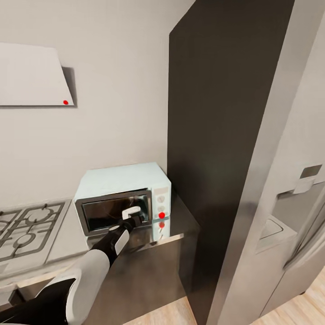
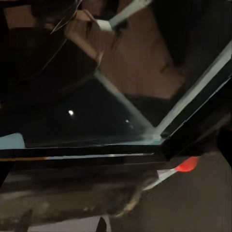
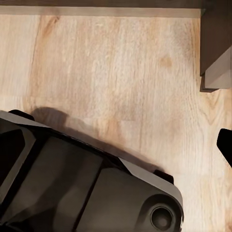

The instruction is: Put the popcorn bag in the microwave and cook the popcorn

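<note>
The pale mint-blue microwave (image 1: 122, 180) stands on the grey countertop (image 1: 149, 266) against the wall, with its dark glass door (image 1: 113, 212) looking closed. My left gripper (image 1: 131, 217) is right in front of the door's right half, near the knob panel with its red dot (image 1: 161, 215). How its jaws stand is not clear. The left wrist view looks closely at the door glass (image 2: 96, 111) and the dot's red reflection (image 2: 187, 164). A blurred tan shape (image 2: 87, 34) shows in the glass. I cannot tell whether it is the popcorn bag. A dark fingertip (image 3: 225, 143) of my right gripper hangs over the floor.
A gas hob (image 1: 27, 225) is set into the countertop left of the microwave, under a flat range hood (image 1: 31, 74). A tall dark cabinet side (image 1: 212, 135) rises right of the microwave, then the steel fridge (image 1: 289, 203). The robot's dark base (image 3: 72, 183) sits on light wood floor (image 3: 121, 63).
</note>
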Controlling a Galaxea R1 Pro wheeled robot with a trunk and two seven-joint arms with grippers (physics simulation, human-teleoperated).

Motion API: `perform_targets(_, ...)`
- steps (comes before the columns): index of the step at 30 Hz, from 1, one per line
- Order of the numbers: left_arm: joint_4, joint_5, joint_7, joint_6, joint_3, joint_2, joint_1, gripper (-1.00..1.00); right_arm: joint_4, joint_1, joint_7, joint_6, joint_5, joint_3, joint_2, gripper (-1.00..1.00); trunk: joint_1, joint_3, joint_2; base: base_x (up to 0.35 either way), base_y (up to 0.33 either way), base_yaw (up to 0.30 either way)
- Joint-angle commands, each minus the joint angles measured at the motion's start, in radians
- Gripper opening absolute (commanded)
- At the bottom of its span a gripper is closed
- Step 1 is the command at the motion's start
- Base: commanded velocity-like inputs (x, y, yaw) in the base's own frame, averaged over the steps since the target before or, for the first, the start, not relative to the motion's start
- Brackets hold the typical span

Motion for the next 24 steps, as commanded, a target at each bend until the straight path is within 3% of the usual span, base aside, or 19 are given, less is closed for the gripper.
perform_targets(1,-0.001,-0.001,-0.001,0.002,0.003,-0.001,0.0,1.0,0.001,-0.001,-0.001,-0.004,-0.011,0.008,0.0,1.0,0.001,0.0,-0.001,0.042,0.0,0.0)
perform_targets(24,-0.001,-0.001,-0.001,0.002,0.004,-0.001,0.0,1.0,0.001,-0.001,-0.001,-0.004,-0.011,0.008,0.001,1.0,0.001,0.0,-0.001,0.022,0.0,0.0)
